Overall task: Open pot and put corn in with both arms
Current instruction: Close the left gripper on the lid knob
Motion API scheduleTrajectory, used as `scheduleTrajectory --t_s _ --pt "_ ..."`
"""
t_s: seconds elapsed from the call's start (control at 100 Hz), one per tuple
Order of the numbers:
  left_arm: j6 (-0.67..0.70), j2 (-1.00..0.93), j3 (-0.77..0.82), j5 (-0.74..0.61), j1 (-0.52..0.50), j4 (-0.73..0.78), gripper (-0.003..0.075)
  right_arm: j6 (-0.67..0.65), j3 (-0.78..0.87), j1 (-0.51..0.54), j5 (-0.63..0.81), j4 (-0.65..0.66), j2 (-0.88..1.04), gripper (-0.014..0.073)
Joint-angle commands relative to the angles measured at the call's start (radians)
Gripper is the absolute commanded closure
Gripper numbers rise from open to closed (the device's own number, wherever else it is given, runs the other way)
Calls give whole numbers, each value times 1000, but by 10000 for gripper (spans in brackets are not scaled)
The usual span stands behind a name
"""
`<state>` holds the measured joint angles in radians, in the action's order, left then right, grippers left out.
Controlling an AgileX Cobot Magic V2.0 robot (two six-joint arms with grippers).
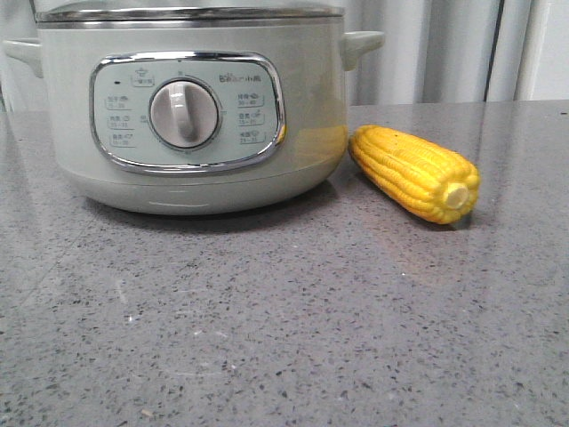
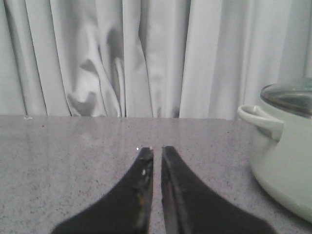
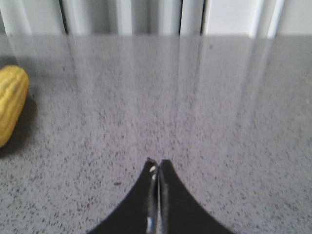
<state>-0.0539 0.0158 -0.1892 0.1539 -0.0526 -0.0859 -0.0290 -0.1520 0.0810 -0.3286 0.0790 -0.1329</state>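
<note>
The pale grey-green pot [image 1: 191, 107] stands on the grey speckled table [image 1: 284, 320], its dial panel facing me and its glass lid [image 1: 187, 12] on the steel rim. The yellow corn [image 1: 414, 172] lies on the table just right of the pot, pale stub end toward me. No gripper shows in the front view. My left gripper [image 2: 157, 149] is shut and empty, low over bare table, with the pot [image 2: 282, 156] and its lid [image 2: 288, 97] off to one side. My right gripper [image 3: 158, 162] is shut and empty over bare table, with the corn [image 3: 11, 105] at the edge of its view.
Pale curtains [image 2: 122, 53] hang behind the table's far edge. The pot has a side handle [image 1: 363, 43] on the right and another [image 1: 25, 53] on the left.
</note>
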Motion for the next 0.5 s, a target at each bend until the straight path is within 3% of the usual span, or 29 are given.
scheduleTrajectory --t_s 0.0,0.17,0.33,0.38,0.49 --pt "4 56 -86 -51 0 28 741 8 -109 -7 -16 -6 -116 665" --pt "4 140 -143 -82 0 25 741 8 -229 -7 -20 -226 -271 665" --pt "4 163 -148 -127 0 25 727 8 -257 -7 -1 -246 -321 665" --pt "4 163 -148 -133 0 25 682 8 -257 -7 -5 -246 -323 665" --pt "4 163 -148 -154 2 23 471 8 -257 -7 -8 -244 -323 665"
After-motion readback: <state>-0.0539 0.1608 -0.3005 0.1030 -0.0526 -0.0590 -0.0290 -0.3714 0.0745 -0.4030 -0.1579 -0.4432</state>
